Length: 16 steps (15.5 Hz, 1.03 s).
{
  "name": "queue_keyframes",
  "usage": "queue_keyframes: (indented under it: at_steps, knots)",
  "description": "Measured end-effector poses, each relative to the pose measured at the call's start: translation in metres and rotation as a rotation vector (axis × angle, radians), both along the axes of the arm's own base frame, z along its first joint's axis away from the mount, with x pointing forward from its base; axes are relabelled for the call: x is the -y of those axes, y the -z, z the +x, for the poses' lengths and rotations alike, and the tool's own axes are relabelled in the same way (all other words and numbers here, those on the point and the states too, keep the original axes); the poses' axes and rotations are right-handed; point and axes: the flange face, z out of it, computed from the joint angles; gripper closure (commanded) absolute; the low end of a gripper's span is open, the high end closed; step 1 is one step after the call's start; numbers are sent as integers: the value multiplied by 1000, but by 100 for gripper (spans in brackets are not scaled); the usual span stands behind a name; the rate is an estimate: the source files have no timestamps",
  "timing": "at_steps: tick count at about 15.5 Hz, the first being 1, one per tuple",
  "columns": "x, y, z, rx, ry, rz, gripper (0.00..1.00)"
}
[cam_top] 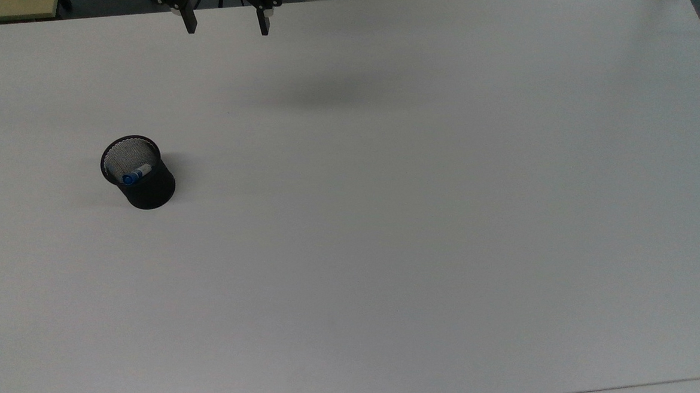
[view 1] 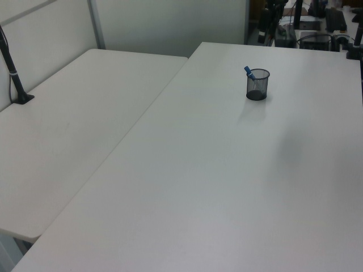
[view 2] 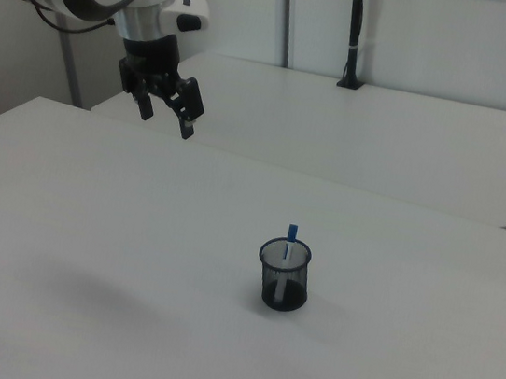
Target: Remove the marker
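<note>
Marker (cam_top: 136, 173) first: it sits inside the black mesh cup (cam_top: 139, 171), leaning against the cup's wall, with its blue cap poking just above the rim. In the right view the marker (view 2: 291, 241) stands nearly upright, its white barrel visible through the mesh and the blue tip clear of the cup (view 2: 284, 274). In the left view the blue end (view 1: 248, 71) tilts toward the left view's left, over the rim of the cup (view 1: 257, 84). Nothing else is in the cup that I can make out.

The cup stands upright on the white desk (cam_top: 387, 218), toward the top view's left side, away from every edge, with bare desk surface all around it.

My gripper (cam_top: 226, 25) hangs in the air above the far edge of the desk at the top view's top, well apart from the cup. My fingers (cam_top: 264, 24) are spread wide, with nothing between them. In the right view my gripper (view 2: 166, 115) hangs above the desk's far edge toward the right view's left, fingers pointing down and tilted, and a soft shadow lies on the desk below.

A second white desk (view 1: 68, 130) adjoins mine, carrying a black pole mount (view 1: 17, 85) partway along its far edge.
</note>
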Motion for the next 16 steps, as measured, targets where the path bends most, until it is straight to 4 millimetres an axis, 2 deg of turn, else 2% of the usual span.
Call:
queue_keyframes:
  at_steps: [5,11,13,16]
  knots:
    - [35,2,-2,1,-198,-46,0]
    - [81,7,-7,-5,-157,-77,0]
    - [92,21,-1,43,-139,-92,0]
    - [100,62,17,117,-89,-112,3]
